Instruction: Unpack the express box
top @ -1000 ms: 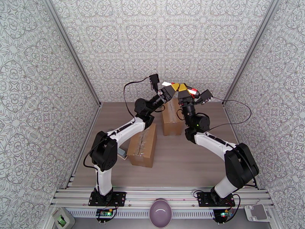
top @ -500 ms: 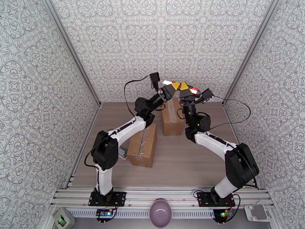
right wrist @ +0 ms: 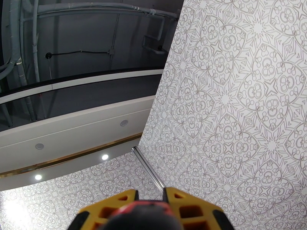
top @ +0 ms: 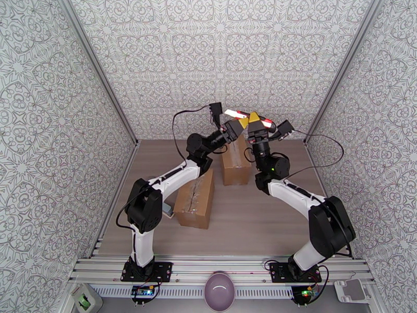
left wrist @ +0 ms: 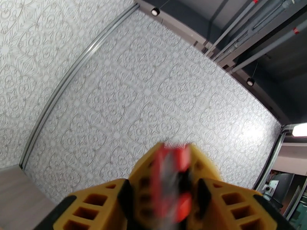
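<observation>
Clamping red tool (right wrist: 144, 216): right gripper (right wrist: 151, 199).

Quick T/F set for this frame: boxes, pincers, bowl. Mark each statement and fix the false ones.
1. Two cardboard boxes, the near box and the far box, sit on the table. True.
2. Both boxes have their flaps open. False: both tops are closed, with a seam running along each.
3. The left pincer and the right pincer meet at a red-and-white tool, raised off the table. True.
4. The purple bowl sits between the boxes. False: it is at the near edge, between the arm bases.
</observation>
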Motion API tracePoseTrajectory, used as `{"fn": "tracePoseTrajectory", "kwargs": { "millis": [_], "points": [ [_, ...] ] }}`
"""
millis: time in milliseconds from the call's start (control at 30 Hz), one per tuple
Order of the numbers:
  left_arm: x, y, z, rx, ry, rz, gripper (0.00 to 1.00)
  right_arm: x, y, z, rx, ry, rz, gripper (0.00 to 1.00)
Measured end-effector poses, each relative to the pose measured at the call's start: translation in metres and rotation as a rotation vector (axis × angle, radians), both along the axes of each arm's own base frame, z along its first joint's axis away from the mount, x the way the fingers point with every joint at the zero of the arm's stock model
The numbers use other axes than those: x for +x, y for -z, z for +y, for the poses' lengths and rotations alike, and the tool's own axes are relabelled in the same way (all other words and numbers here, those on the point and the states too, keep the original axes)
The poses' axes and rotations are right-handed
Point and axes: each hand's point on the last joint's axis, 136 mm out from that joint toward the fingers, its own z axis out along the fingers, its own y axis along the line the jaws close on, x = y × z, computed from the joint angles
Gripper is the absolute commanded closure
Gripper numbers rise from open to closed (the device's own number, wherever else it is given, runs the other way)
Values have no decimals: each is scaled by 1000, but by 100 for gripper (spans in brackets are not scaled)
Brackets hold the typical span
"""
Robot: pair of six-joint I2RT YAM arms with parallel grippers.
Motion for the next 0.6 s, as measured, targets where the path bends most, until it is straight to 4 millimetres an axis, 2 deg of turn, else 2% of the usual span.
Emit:
{"fn": "tracePoseTrajectory", "kwargs": {
  "millis": [133,300,433,600],
  "points": [
    [4,20,-2,43,-4,20,22,-3,-2,-7,2,12,-6,92],
    [3,41,6,94,-22,39,20,2,4,-17,-9,38,9,93],
    [-3,52,26,162,-55,32,22,9,16,-29,-57,82,48,94],
    [-7,49,64,275,-128,-26,26,10,28,-40,-201,177,124,98]
  ]
}}
